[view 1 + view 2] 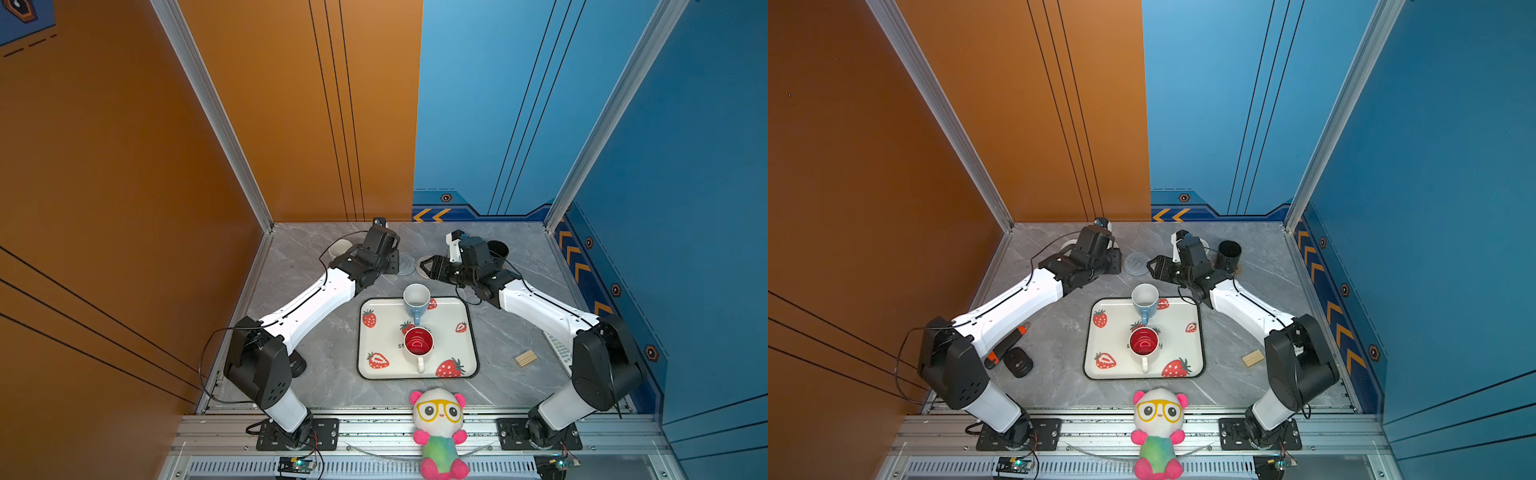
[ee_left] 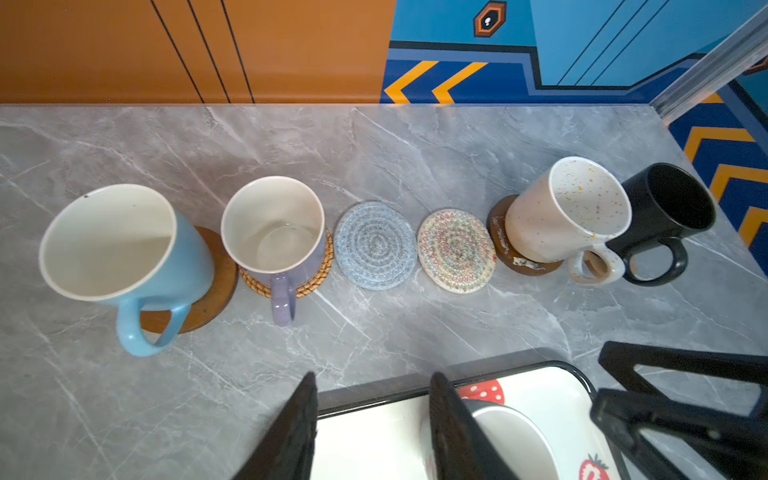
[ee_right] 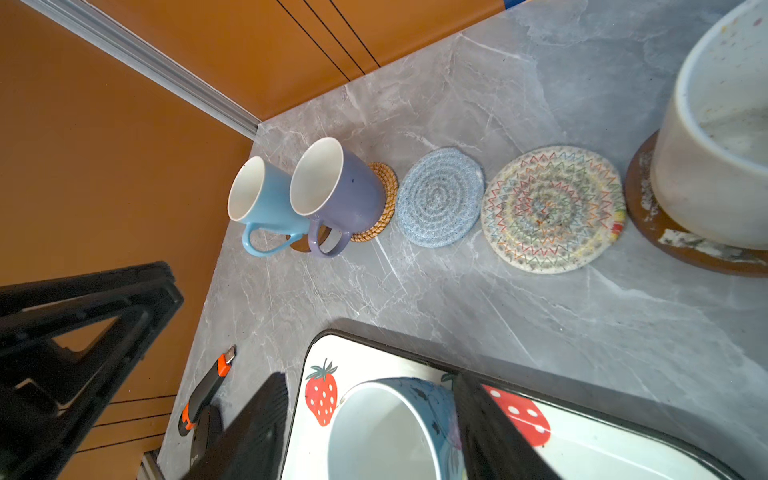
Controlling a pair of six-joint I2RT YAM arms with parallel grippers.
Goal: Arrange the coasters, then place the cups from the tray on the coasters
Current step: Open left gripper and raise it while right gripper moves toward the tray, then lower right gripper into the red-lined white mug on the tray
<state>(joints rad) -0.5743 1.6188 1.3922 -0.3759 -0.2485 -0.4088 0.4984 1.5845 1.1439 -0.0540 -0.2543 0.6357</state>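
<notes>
The left pincer [image 2: 372, 378] and right pincer [image 3: 370, 378] hang released and empty near the blue mug [image 1: 416, 300] at the tray's [image 1: 386, 336] upper edge. They seem to be lining up for the cups on the tray.

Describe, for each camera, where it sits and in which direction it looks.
Both top views: high above the near table edge, looking down at the tray; both arms show whole.
Left wrist: on the left arm, facing the back wall; shows the open left gripper and the right gripper.
Right wrist: on the right arm, facing the corner post; shows both grippers too.
Shared: both wrist views show the bare grey-blue coaster and beige coaster.
</notes>
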